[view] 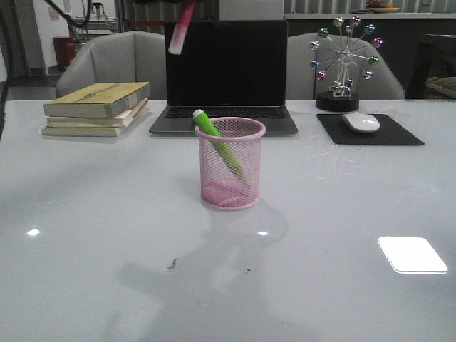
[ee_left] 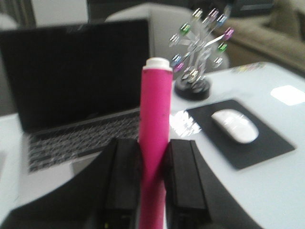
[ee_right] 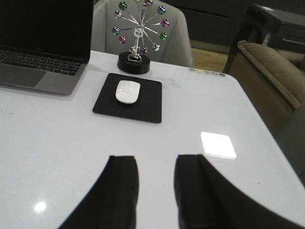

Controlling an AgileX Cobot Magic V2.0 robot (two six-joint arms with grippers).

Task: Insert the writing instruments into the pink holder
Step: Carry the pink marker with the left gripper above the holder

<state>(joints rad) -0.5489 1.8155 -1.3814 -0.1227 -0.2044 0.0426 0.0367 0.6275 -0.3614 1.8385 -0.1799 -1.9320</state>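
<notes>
The magenta marker [ee_left: 155, 143] is clamped between the two pads of the left end effector [ee_left: 153, 183], its pale cap pointing away from the wrist. In the front view the same marker [view: 181, 28] is seen high above the surface [view: 107, 235], in front of the laptop [view: 226, 71], with its long axis near upright and slightly tilted. The pink holder [view: 230, 164] stands on the surface below and somewhat to the right of the held marker, nearer the camera. The green marker [view: 221, 146] is already lodged inside it, leaning with its pale end over the left rim. The coming move is judged to turn on this offset: the marker has to be carried rightward and toward the robot, over the cup's mouth, then lowered along its own axis into the free right side. The right end effector [ee_right: 155, 191] is spread apart and grasps nothing, held over bare surface near the mouse pad [ee_right: 128, 98]. The left arm is the nearer one.
</notes>
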